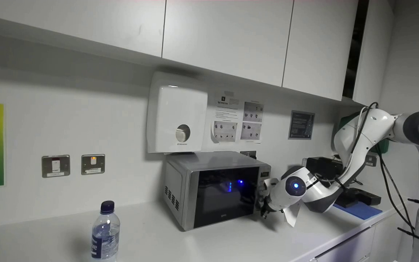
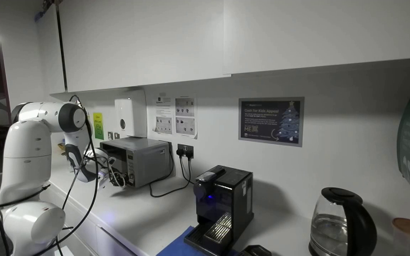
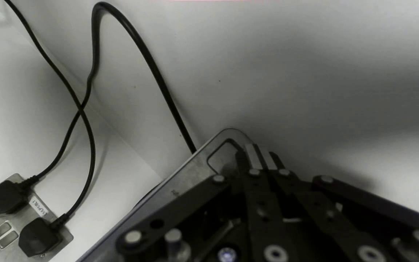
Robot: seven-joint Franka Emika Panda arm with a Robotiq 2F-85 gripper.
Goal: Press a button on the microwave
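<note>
"Finding the microwave [image 1: 216,193]?"
"Seeing it on the table [image 1: 151,236]; holding the tool [image 3: 261,156] closed near the control strip [image 2: 131,165]."
"Gripping where?"
"Nowhere; guessing heavy, stiff; advising light pressing on that strip."

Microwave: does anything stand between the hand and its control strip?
Nothing visible does. The hand is right by the control strip of the microwave, and no object shows between them in any view; whether they touch cannot be told. The bottle and the coffee machine stand well apart, out of the way.
</note>
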